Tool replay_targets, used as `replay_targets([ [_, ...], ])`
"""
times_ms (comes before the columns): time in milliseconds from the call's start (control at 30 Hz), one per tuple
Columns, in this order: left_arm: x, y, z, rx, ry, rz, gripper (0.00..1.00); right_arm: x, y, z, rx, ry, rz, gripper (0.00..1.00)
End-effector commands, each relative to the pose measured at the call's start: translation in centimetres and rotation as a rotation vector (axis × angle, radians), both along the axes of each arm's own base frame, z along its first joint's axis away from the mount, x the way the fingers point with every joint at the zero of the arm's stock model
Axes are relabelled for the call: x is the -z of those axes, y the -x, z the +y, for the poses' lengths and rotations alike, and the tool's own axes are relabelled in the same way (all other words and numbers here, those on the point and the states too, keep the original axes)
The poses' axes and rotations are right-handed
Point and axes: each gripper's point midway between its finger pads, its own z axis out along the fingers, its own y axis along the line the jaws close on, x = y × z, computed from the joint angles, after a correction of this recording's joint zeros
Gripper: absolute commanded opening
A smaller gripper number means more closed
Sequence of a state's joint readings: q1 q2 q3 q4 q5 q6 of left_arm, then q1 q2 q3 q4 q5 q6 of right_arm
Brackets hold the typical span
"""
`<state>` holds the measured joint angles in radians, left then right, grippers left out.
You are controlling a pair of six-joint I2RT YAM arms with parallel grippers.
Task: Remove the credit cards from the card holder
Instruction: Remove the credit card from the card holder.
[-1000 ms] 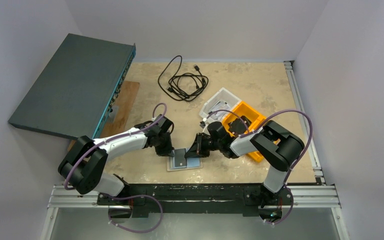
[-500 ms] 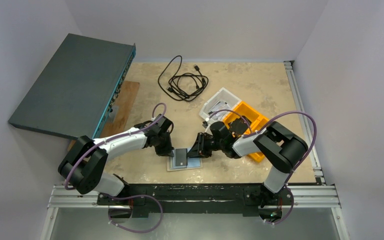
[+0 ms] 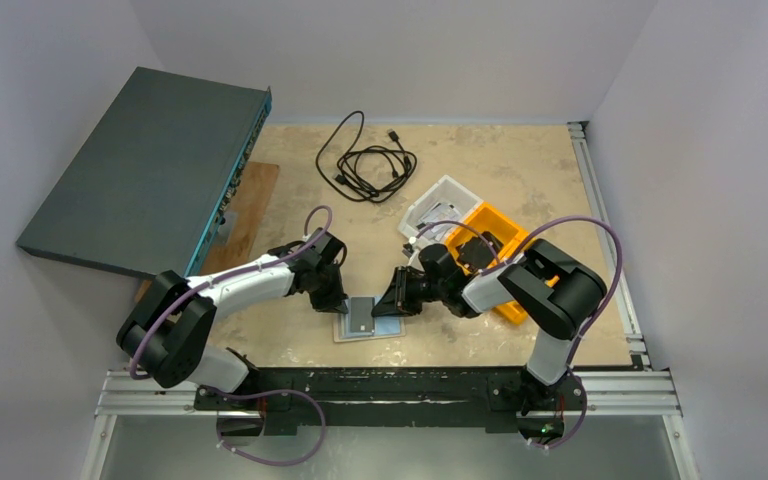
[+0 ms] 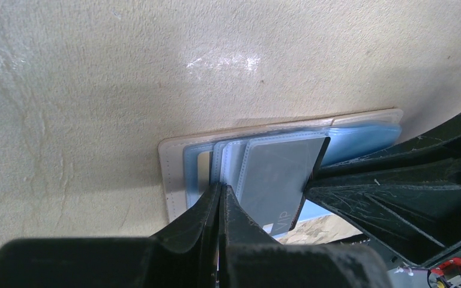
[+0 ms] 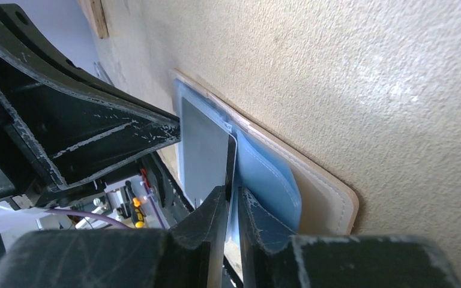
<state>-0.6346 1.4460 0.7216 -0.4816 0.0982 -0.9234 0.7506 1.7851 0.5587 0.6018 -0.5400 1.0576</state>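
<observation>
The card holder (image 3: 386,326) lies open on the table near the front edge, cream outside (image 4: 177,174) and blue-grey inside (image 5: 267,174). My left gripper (image 3: 346,306) is shut on a clear pocket edge of the card holder (image 4: 222,187) at its left side. My right gripper (image 3: 384,304) is shut on the edge of a grey credit card (image 5: 204,150) marked "VIP" (image 4: 273,180). The card stands partly out of its pocket, tilted up between the two grippers (image 3: 362,314). Any other cards are hidden in the pockets.
An orange bin (image 3: 492,240) and a white tray (image 3: 440,200) stand behind the right arm. A black cable (image 3: 365,160) lies at the back. A dark flat box (image 3: 150,170) leans at the left over a wooden board (image 3: 250,210).
Both grippers stay at the card holder. The right arm's elbow shifted slightly left and back. The grey card has barely moved.
</observation>
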Motion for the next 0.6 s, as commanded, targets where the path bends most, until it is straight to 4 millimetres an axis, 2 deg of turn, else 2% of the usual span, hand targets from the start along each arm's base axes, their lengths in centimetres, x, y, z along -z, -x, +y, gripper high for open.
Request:
replay_targets([
  [0, 2.6, 1.4, 2.5, 0.007, -0.12, 0.054, 0.0, 0.3, -0.1, 0.4, 0.001, 0.011, -0.013, 0.09],
  [167, 2.4, 1.3, 2.4, 0.019, -0.115, 0.046, 0.0, 0.2, 0.0, 0.1, 0.005, 0.019, -0.018, 0.0],
  [300, 1.8, 1.2, 2.4, 0.033, -0.112, 0.03, 0.0, 0.5, 0.0, -0.6, 0.025, 0.047, -0.018, 0.0],
  [433, 0.2, 0.7, 2.1, 0.064, -0.09, -0.012, 0.0, 0.8, 0.1, -0.8, 0.025, 0.057, -0.02, 0.0],
  [567, -2.4, 0.2, 1.2, 0.094, -0.029, -0.076, 0.11, 0.9, 0.0, -0.7, 0.026, 0.056, -0.017, 0.0],
])
